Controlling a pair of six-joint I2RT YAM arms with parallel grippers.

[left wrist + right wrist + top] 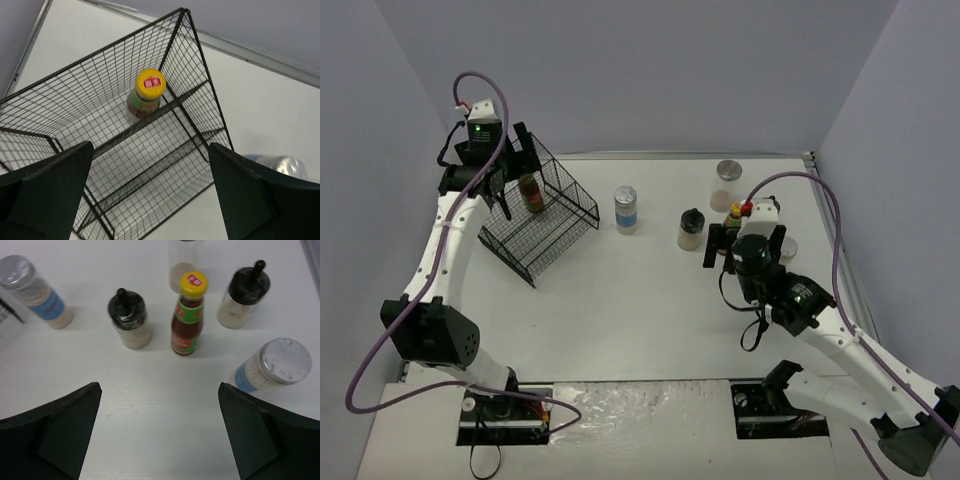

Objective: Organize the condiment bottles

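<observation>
A dark red sauce bottle with a yellow cap (pixel 145 100) stands upright inside the black wire basket (pixel 75 100). My left gripper (pixel 150 200) hangs open just above it, holding nothing; from above the left gripper (pixel 515 170) sits at the basket's back left corner beside the bottle (pixel 531 192). My right gripper (pixel 160 435) is open over bare table, short of a second sauce bottle (pixel 187 315). Around that stand two black-capped shakers (pixel 130 317) (pixel 245 292) and silver-lidded, blue-labelled jars (pixel 37 292) (pixel 272 365). A third jar (pixel 182 265) stands behind the sauce bottle.
The basket (pixel 545 235) sits tilted at the table's back left. One jar (pixel 626 208) stands alone mid-table; the other bottles cluster at the right, near the right gripper (pixel 740 238). Grey walls close in the left, back and right.
</observation>
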